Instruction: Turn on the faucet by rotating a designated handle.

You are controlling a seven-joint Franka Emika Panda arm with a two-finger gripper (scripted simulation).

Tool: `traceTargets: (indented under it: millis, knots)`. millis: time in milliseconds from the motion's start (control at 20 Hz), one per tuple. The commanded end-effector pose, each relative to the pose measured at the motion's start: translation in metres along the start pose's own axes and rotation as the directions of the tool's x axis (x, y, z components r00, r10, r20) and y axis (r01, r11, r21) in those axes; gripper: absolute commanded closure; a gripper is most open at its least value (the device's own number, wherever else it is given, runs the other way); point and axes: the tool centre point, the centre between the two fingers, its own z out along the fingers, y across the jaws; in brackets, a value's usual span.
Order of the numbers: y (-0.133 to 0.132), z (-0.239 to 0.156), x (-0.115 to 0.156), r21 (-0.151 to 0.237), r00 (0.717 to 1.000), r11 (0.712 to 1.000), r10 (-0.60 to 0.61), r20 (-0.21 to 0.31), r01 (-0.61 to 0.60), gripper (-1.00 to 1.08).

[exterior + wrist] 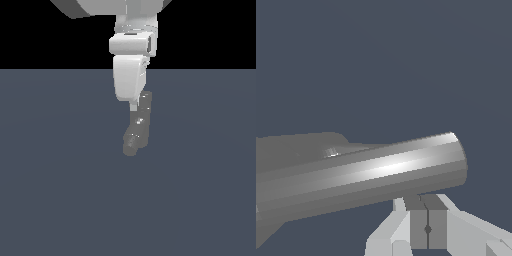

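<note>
The claw is sitting with its fingers pressed together, pinching nothing, right beside a long grey rod that is likely the handle; I judge it is being kept shut so it can push the handle round rather than grip it. In the exterior view the faucet is standing mid-scene on the flat grey floor, just below and behind the white arm. The arm is hiding the faucet's top there, so the handle and the contact are impossible to make out.
</note>
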Motion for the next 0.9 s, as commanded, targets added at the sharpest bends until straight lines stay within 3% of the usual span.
traceTargets:
  millis: [0,250,300,350,850]
  knots:
    - [-0.001,0.000,0.028,-0.001,1.000,1.000,0.025,-0.001,-0.025,1.08]
    - [0.000,0.000,0.058,-0.002,1.000,1.000,0.026,-0.001,-0.026,1.08]
    - [0.000,0.000,0.058,-0.002,1.000,1.000,0.026,-0.001,-0.026,1.08]
    - [0.000,0.000,0.039,0.000,1.000,1.000,-0.003,-0.001,0.003,1.08]
    - [-0.026,0.000,0.068,0.000,1.000,1.000,0.006,-0.001,-0.006,1.08]
